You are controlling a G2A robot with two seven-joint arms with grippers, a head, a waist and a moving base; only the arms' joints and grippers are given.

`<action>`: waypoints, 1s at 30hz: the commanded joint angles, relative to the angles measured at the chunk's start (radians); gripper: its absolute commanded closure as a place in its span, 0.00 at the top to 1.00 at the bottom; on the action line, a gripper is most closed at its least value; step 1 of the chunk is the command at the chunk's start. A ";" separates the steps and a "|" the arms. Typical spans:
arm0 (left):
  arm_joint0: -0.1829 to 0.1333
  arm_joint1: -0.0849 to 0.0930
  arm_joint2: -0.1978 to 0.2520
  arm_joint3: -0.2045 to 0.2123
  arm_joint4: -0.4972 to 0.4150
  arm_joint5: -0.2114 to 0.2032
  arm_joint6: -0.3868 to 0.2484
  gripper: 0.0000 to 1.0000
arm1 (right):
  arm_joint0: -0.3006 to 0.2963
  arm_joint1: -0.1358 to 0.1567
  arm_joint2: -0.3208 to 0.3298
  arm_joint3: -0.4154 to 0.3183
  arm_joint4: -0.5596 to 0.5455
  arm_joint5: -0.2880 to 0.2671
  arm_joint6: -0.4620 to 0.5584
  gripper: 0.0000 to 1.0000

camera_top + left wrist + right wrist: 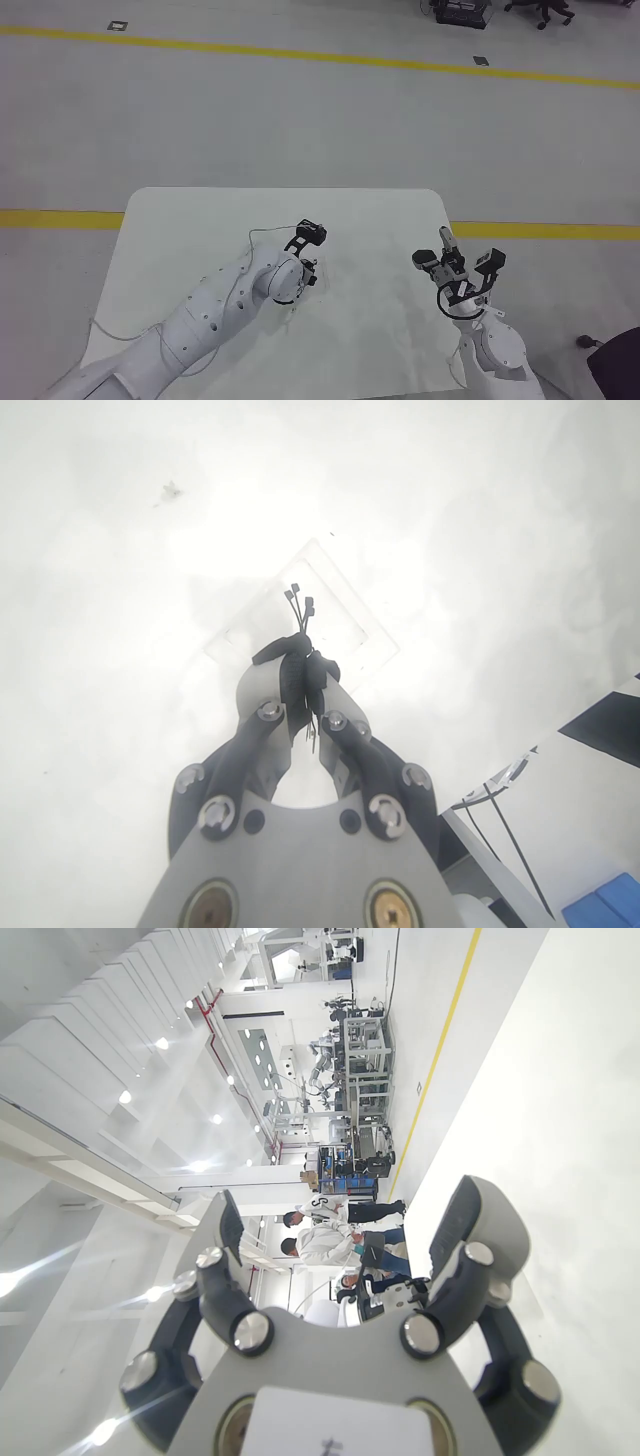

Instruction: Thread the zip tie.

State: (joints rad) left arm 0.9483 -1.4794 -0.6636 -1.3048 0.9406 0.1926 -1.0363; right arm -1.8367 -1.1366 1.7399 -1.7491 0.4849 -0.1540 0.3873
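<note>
My left gripper [306,660] is shut on a small bunch of black zip ties [301,610], whose square heads stick out past the fingertips. It hangs just above a shallow white square tray [372,620] on the table. In the top view the left gripper [306,268] is near the middle of the white table [370,220]. My right gripper [345,1218] is open with nothing between its fingers, turned sideways toward the room. It is at the table's right edge in the top view, right gripper [455,262].
The table [125,625] has a bare white top. Two thin black lines show by a blue box [605,905] in the left wrist view. A yellow floor line [300,55] runs behind the table.
</note>
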 commanded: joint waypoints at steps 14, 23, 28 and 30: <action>-0.002 0.002 0.008 -0.002 0.005 0.006 -0.008 0.00 | 0.000 0.000 0.000 0.000 0.000 0.000 0.000 1.00; 0.005 0.007 0.010 -0.008 0.005 0.002 -0.017 0.11 | 0.000 0.000 0.000 0.000 0.000 0.000 0.000 1.00; 0.003 0.004 0.017 0.005 -0.003 0.000 -0.014 0.13 | 0.000 0.000 0.000 0.000 0.000 0.000 0.000 1.00; 0.000 0.003 0.020 0.010 -0.007 0.000 -0.012 0.13 | 0.000 0.000 0.000 0.000 0.000 0.000 0.000 1.00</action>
State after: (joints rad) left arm 0.9496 -1.4755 -0.6450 -1.2971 0.9360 0.1922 -1.0495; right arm -1.8367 -1.1366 1.7399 -1.7491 0.4849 -0.1540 0.3873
